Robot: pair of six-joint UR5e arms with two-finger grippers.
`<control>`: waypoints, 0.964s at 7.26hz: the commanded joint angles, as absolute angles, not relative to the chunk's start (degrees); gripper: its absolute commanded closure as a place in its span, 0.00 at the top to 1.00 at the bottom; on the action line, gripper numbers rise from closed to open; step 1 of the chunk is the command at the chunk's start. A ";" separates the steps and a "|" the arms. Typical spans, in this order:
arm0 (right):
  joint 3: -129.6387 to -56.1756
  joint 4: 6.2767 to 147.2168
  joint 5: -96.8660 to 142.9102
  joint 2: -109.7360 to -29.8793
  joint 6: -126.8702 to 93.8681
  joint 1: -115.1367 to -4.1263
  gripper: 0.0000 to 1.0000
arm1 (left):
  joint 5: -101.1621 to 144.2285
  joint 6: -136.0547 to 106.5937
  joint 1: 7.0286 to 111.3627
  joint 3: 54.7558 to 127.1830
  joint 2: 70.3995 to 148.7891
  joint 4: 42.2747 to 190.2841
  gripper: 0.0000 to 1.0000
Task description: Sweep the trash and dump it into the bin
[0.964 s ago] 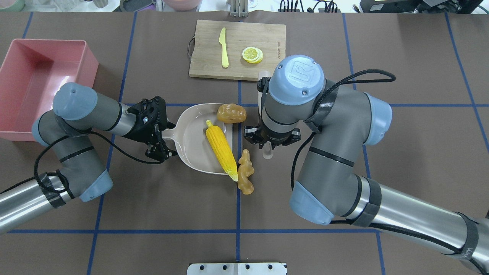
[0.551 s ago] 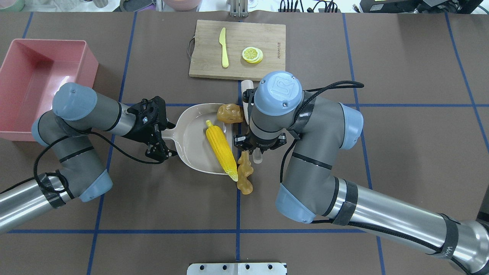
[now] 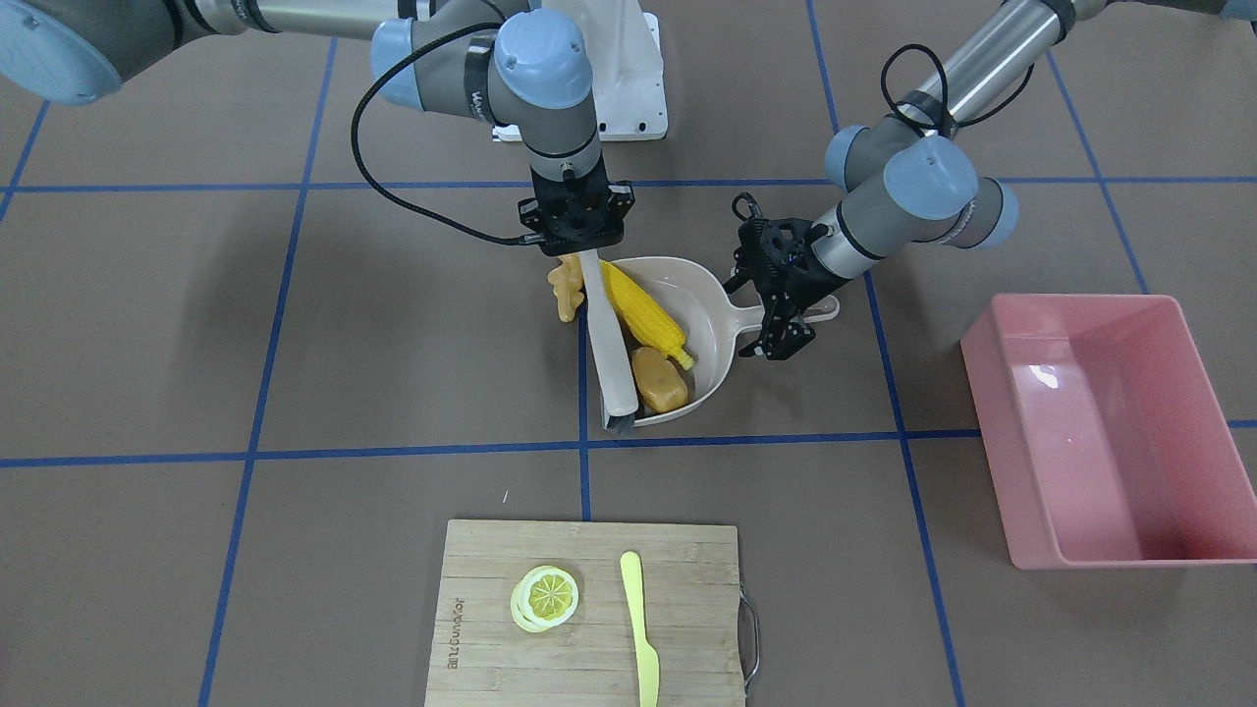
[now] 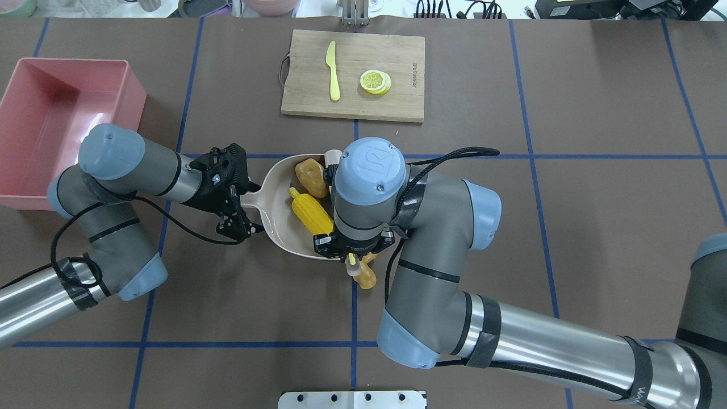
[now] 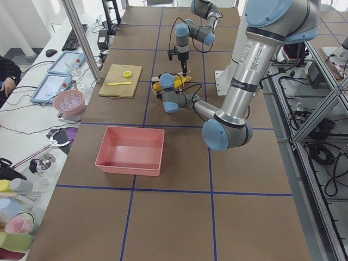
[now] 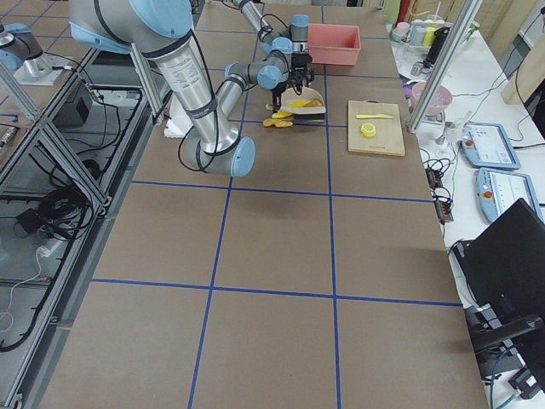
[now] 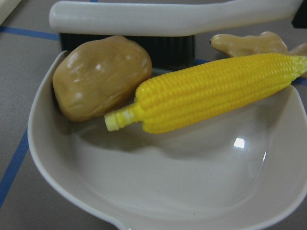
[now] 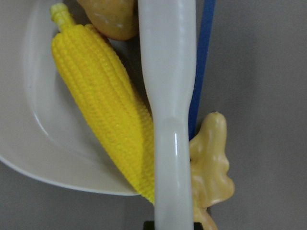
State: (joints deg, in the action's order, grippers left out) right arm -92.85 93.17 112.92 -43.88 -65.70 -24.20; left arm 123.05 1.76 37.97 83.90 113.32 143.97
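The yellow corn cob point(image 4: 309, 210) and the brown potato point(image 4: 310, 176) lie inside the beige dustpan point(image 4: 278, 218). The tan ginger root point(image 3: 565, 290) lies on the table outside the pan's open edge, behind the brush, partly hidden under my right wrist in the overhead view. My left gripper point(image 4: 245, 204) is wide open at the dustpan handle. My right gripper point(image 3: 579, 245) is shut on a white brush point(image 3: 604, 339) that lies along the pan's open edge, against the corn point(image 8: 103, 96) and potato point(image 7: 100, 76). The pink bin point(image 4: 45, 119) stands empty at the far left.
A wooden cutting board point(image 4: 397, 68) at the table's far middle carries a lemon slice point(image 4: 375, 81) and a pale yellow knife point(image 4: 333, 71). Blue tape lines cross the brown table.
My right arm has moved left with the brush, pushing the potato and the corn further into the dustpan. The ginger stays outside. The left arm has not moved.
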 commanded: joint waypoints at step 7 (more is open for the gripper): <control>-99.19 107.26 115.04 -39.63 -68.99 -23.55 0.00 | 123.05 1.76 37.97 83.85 113.29 143.96 0.96</control>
State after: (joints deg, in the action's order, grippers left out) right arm -95.43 101.73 114.14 -39.35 -68.88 -22.87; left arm 123.05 1.76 37.97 83.86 113.29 143.97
